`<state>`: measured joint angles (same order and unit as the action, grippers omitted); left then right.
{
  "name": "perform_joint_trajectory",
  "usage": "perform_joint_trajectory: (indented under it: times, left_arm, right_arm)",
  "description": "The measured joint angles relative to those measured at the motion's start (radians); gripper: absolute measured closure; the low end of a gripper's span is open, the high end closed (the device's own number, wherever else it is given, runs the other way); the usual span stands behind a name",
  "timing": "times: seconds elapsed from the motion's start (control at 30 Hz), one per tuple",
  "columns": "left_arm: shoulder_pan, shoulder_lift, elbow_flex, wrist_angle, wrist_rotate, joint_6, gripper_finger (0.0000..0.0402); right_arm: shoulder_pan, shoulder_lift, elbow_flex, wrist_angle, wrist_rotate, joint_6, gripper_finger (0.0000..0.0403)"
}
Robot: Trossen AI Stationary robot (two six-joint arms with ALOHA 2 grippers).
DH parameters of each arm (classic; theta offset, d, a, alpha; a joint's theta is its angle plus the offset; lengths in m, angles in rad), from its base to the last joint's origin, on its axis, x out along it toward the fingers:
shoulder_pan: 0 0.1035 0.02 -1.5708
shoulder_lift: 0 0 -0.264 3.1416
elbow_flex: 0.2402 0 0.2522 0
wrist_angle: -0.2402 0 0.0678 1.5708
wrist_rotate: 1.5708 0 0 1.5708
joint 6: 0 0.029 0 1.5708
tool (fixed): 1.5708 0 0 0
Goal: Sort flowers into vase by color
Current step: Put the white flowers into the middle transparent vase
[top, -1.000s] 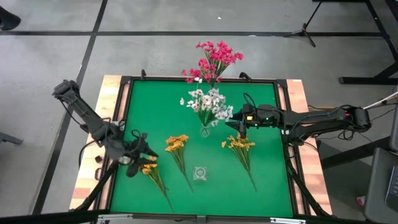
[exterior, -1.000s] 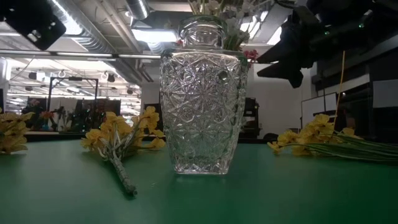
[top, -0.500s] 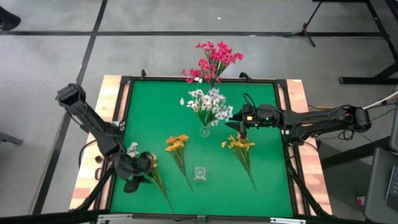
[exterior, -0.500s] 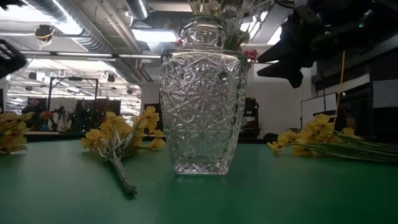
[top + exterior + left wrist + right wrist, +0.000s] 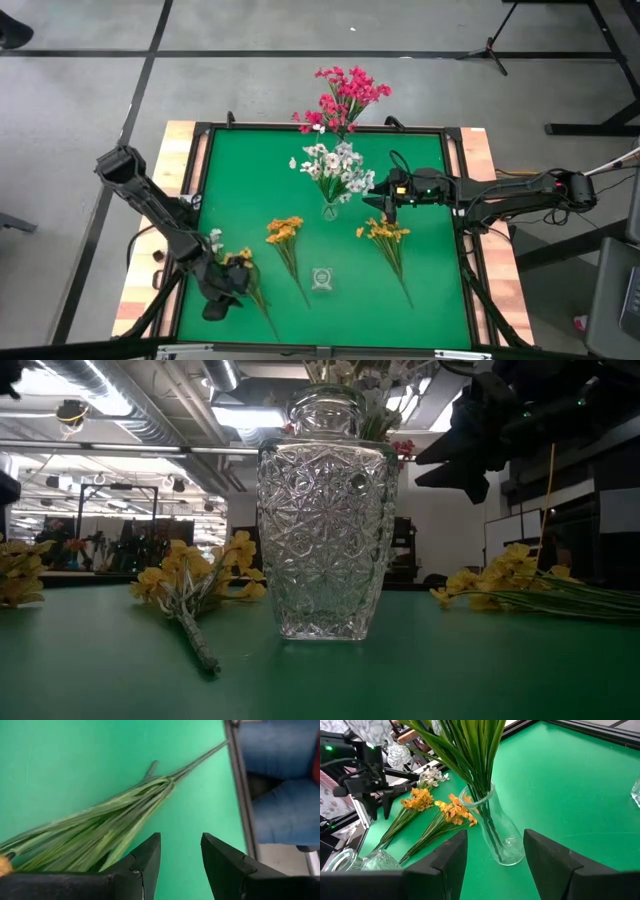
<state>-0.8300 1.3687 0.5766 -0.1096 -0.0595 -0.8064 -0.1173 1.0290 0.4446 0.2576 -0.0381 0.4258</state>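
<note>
Green table (image 5: 420,180), wooden side strips, dark frame.

Flowers, three yellow-orange sprigs lying flat:
- One (image 5: 246,278) at the near-left corner, blossoms toward the left edge, stem running toward the near edge. In the left wrist view its green stems (image 5: 100,827) fan across the mat.
- One (image 5: 285,240) left of centre, stem angled toward the near edge.
- One (image 5: 386,240) right of centre, stem likewise angled toward the near edge.

Flowers, white bunch (image 5: 335,168): standing upright in a slim clear vase (image 5: 330,210) at the table's middle; green stems visible inside the glass in the right wrist view (image 5: 490,820).

Flowers, magenta-pink bunch (image 5: 345,98): upright at the middle of the far edge; its container is hidden under the blossoms.

Cut-glass vase (image 5: 325,530): near the middle of the near edge, upright; whether anything stands in it is hard to tell from the low view.

Small white sprig (image 5: 214,240): beside the left arm near the left edge, possibly loose on the mat.

Left gripper (image 5: 222,290): low over the near-left corner, directly at the leftmost yellow sprig. Fingers (image 5: 145,862) spread apart with bare green mat between them, grasping nothing; stems lie just beside one finger.

Right gripper (image 5: 380,200): raised beside the slim vase, on its right-edge side, just above the right yellow sprig's blossoms. Fingers (image 5: 452,855) parted, released, the vase seen between them farther off.
</note>
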Motion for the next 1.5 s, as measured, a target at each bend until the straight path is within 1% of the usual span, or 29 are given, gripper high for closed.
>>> perform_joint_trajectory:
  times: [0.23, 0.3, 0.37, 0.5, 0.57, 0.67, 0.77, 0.83, 0.93, 1.07, 1.17, 1.27, 1.5]
  left_arm:
    - [0.063, 0.064, 0.0, 0.0, -0.04, 0.045, 0.0264]
    - [0.086, 0.077, 0.0, 0.0, -0.074, 0.076, 0.0264]
    - [0.121, 0.081, 0.0, 0.004, -0.148, 0.131, 0.0264]
    - [0.208, 0.068, 0.0, 0.041, -0.356, 0.243, 0.0264]
    - [0.259, 0.052, 0.0, 0.053, -0.415, 0.272, 0.0264]
    - [0.315, 0.014, 0.0, 0.031, -0.428, 0.273, 0.0264]
    - [0.331, -0.036, 0.0, -0.022, -0.41, 0.2, 0.0264]
    - [0.318, -0.074, 0.0, -0.091, -0.375, 0.175, 0.0264]
    - [0.251, -0.131, 0.0, -0.17, -0.321, 0.172, 0.0264]
    - [0.139, -0.176, 0.0, -0.224, -0.315, 0.132, 0.0264]
    - [0.075, -0.163, 0.0, -0.326, -0.317, 0.053, 0.0264]
    - [0.032, -0.129, 0.0, -0.391, -0.319, -0.002, 0.0264]
    - [0.005, -0.059, 0.0, -0.399, -0.317, -0.015, 0.0264]
  right_arm:
    - [0.0, 0.0, 0.0, 0.002, 0.0, 0.009, 0.0208]
    - [0.0, 0.0, 0.0, 0.004, 0.0, 0.016, 0.0208]
    - [0.0, 0.0, 0.0, 0.016, 0.0, 0.017, 0.0208]
    - [0.0, 0.0, 0.0, 0.037, 0.0, 0.018, 0.0208]
    - [0.0, 0.0, 0.0, 0.037, 0.0, 0.018, 0.0208]
    - [0.0, 0.0, 0.0, 0.037, -0.001, 0.018, 0.0208]
    - [0.0, 0.0, 0.0, 0.033, -0.008, 0.018, 0.0208]
    - [0.0, 0.0, 0.0, 0.03, -0.008, 0.018, 0.0208]
    - [0.0, 0.0, 0.0, 0.029, -0.008, 0.016, 0.0208]
    - [0.0, 0.0, 0.0, 0.028, -0.008, 0.015, 0.0208]
    - [0.0, 0.0, 0.0, 0.018, -0.008, 0.015, 0.0208]
    - [0.0, 0.0, 0.0, -0.003, -0.008, 0.014, 0.0208]
    - [0.0, 0.001, 0.0, -0.041, -0.008, 0.013, 0.0208]
